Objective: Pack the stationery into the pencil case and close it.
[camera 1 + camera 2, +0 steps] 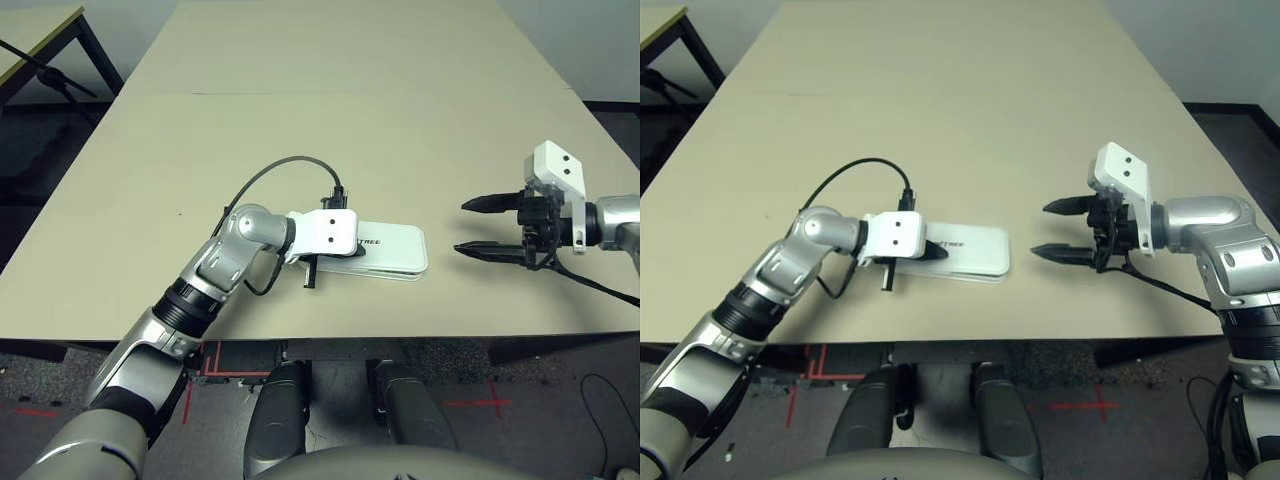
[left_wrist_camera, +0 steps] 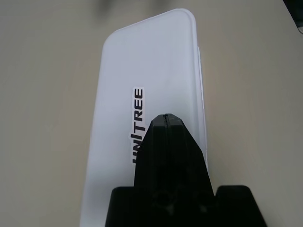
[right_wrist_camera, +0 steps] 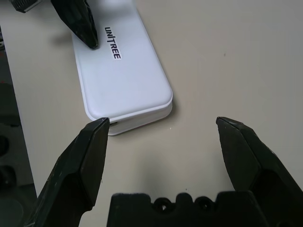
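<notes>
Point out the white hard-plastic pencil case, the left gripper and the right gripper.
White hard-plastic pencil case (image 1: 395, 247): left eye view, on its closed lid.
Left gripper (image 2: 166, 124): left wrist view, on the shut fingertips resting on the lid.
Right gripper (image 1: 466, 226): left eye view, midway between its open fingertips.

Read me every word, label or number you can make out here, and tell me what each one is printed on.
"UNITREE": dark lettering on the lid of the closed white hard-plastic rectangular pencil case, beside the shut left gripper.
In the eye views the same lettering is partly covered and too small to read whole.
No other text shows.
</notes>
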You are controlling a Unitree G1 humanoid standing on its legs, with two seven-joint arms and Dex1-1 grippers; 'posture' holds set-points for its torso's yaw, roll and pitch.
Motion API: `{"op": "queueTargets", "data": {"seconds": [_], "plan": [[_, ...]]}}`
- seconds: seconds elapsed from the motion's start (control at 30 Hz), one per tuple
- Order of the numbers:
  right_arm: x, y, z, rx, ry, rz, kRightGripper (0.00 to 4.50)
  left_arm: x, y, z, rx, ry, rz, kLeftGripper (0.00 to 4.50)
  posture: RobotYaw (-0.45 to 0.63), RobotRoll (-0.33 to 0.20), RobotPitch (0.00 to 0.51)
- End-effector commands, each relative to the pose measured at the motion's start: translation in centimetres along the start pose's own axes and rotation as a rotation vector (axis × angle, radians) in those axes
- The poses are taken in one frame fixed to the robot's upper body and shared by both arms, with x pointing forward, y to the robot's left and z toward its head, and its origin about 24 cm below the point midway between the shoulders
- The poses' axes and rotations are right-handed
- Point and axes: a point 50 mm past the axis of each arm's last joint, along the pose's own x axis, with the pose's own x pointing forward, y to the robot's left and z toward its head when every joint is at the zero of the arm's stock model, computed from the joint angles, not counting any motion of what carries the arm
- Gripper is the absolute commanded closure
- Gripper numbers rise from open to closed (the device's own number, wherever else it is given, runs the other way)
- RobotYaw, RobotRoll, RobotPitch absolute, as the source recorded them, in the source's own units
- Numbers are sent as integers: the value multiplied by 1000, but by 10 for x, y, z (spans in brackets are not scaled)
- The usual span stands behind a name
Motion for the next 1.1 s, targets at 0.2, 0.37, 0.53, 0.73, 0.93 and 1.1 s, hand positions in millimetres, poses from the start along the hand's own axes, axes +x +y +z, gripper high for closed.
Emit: {"op": "queueTargets", "data": {"seconds": [0.2,0.37,0.53,0.73,0.93,1.1], "plan": [[3,-10,-5,7,-30,-58,0,13,-54,-60,-250,205,-181,4488,-80,0,212],[3,-15,-2,16,-73,-99,0,14,-50,-59,-252,199,-166,4488,-86,0,223],[4,-17,-2,28,-104,-126,0,14,-47,-59,-256,194,-151,4488,-78,0,232],[11,-23,-2,38,-143,-173,0,11,-41,-58,-267,191,-110,4488,-55,0,230],[12,-32,0,37,-180,-242,0,-10,-14,-48,-315,82,187,4317,-46,0,218],[-11,-59,-2,76,-272,-579,0,-86,18,-30,-405,-210,758,2780,-37,0,207]]}}
